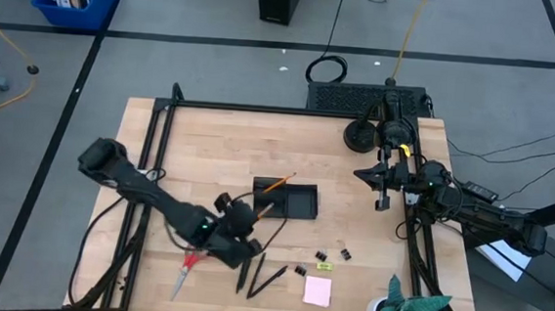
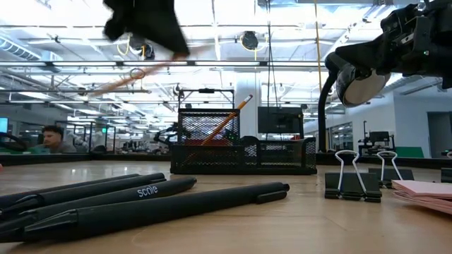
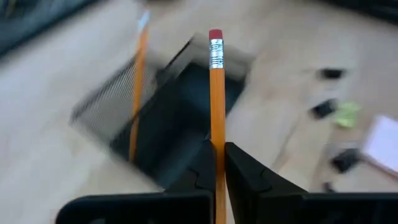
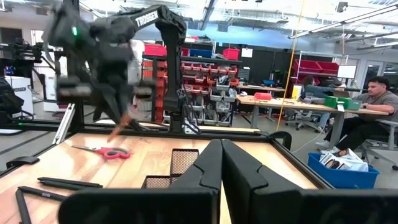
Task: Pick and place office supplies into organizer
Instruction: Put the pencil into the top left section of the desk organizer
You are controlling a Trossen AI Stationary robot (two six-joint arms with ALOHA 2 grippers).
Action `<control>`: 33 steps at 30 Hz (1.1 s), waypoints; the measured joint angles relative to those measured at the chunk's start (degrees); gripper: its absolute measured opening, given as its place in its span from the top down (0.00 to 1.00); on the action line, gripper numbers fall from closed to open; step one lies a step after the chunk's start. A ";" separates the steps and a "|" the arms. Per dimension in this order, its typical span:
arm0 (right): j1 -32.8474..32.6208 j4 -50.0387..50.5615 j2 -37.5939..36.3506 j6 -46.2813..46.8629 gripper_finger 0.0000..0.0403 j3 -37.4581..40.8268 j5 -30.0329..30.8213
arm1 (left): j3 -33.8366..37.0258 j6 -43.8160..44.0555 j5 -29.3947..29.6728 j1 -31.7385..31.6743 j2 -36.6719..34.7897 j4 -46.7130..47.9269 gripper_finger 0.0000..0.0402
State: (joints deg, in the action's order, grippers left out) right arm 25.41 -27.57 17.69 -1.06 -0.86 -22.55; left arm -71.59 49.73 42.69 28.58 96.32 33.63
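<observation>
Looking down from the high view, the left gripper [image 1: 238, 223] hangs just beside the organizer [image 1: 287, 199], where one pencil [image 1: 275, 185] already leans. The right gripper [image 1: 384, 198] waits at the table's right edge, jaws shut on nothing. Low view: pens [image 2: 141, 201] and binder clips [image 2: 352, 180] remain on the table [image 2: 311, 226]. Left wrist view: jaws closed on a second pencil [image 3: 216, 93], eraser forward, aimed toward the organizer, presumably for insertion.

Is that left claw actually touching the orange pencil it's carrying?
Touching. The left wrist view shows the left gripper with both fingers pressed against the pencil, no gap either side.
</observation>
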 joint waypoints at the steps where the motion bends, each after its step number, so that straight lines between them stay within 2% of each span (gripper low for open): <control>1: 0.00 -0.02 0.02 0.00 1.00 0.00 0.00 | 0.00 -5.56 0.52 -0.32 -0.67 -2.77 0.97; 6: -0.01 -0.09 0.04 0.00 1.00 0.02 0.00 | 0.00 -35.95 -1.48 -4.59 -3.70 -20.84 0.97; 10: 0.00 -0.26 0.16 -0.02 1.00 0.00 0.01 | -0.11 -55.49 -14.33 -9.20 -4.68 -33.00 0.94; 13: 0.00 -0.43 0.30 0.00 1.00 0.00 0.00 | -0.09 -64.41 -23.99 -13.30 -5.04 -37.50 0.95; 16: 0.00 -0.43 0.28 0.00 1.00 0.01 0.00 | -0.09 -65.54 -29.19 -18.06 -5.25 -38.89 0.97; 19: 0.00 -0.43 0.28 0.00 1.00 0.00 0.00 | -0.09 -62.86 -32.79 -23.56 -5.18 -36.60 0.98; 23: 0.00 -0.42 0.28 0.00 1.00 0.02 0.00 | 2.42 -61.11 -42.05 -28.58 -5.21 -39.52 0.95; 27: 0.00 -0.43 0.28 -0.02 1.00 0.00 0.00 | 9.61 -62.16 -50.95 -30.17 -5.62 -48.24 0.95; 33: 0.00 -0.43 0.33 -0.01 1.00 0.01 0.00 | 22.35 -57.12 -55.19 -33.19 -5.95 -67.15 0.98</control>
State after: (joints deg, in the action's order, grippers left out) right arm 25.40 -28.00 18.02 -1.07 -0.86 -22.55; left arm -49.25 -7.40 -12.50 -4.61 90.37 -33.52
